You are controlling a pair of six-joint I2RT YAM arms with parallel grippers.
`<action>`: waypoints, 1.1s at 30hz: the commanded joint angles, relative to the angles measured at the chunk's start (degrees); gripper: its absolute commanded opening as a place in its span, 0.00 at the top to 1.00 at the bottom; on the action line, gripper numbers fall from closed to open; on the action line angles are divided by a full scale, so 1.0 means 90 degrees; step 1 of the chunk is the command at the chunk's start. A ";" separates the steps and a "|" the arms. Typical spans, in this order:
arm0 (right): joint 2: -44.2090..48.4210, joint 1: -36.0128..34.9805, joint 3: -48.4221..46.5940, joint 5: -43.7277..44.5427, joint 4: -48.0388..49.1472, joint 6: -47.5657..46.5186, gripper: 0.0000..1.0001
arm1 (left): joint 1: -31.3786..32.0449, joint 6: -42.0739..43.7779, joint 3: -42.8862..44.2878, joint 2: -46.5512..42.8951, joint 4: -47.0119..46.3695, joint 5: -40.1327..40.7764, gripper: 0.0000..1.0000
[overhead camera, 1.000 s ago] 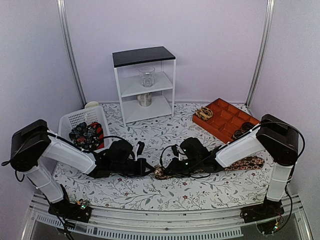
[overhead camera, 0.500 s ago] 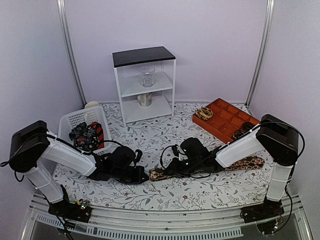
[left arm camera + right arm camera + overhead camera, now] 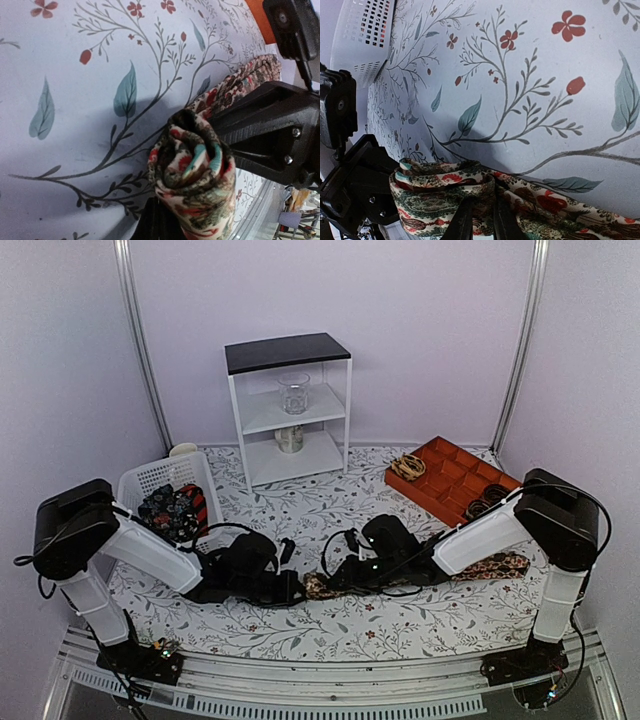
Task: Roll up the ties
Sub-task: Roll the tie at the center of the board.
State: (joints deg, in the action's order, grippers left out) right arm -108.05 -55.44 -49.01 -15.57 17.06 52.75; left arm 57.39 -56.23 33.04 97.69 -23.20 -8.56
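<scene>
Near edge, centre: a few turns of tie wound into a small roll, closed tips of left gripper against its side; right gripper pinched on the flat strip just behind; long tail not yet rolled, trailing toward right edge. Left edge: basket of ties apparently awaiting rolling. Far right corner: tray, coils already stowed

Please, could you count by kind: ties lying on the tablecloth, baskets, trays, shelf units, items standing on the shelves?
Tie on the tablecloth: 1
White basket: 1
Orange tray: 1
Shelf unit: 1
Items on the shelves: 2 (glass jar, metal can)
Total: 6
</scene>
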 commanded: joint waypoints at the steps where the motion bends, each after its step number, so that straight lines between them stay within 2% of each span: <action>1: 0.0242 0.0062 0.0182 0.0165 -0.0484 -0.0115 0.83 | -0.0010 0.0038 0.0312 0.0207 -0.0194 -0.0229 1.00; 15: 0.0599 0.0140 0.0339 0.0285 -0.0404 -0.0171 0.85 | 0.0004 0.0234 0.0568 0.0055 0.0394 0.0119 1.00; 23: 0.0346 0.0140 0.0228 0.0021 -0.0290 -0.0169 0.93 | 0.0032 0.0299 0.0607 -0.0051 0.0490 0.0189 1.00; 33: 0.0500 0.0200 0.0323 0.0197 -0.0335 -0.0167 0.90 | 0.0076 0.0364 0.0734 -0.0134 0.0416 0.0087 1.00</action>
State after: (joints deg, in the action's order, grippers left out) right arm -104.99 -54.28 -46.78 -14.68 14.48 51.59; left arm 57.41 -54.00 37.98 97.91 -19.29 -7.66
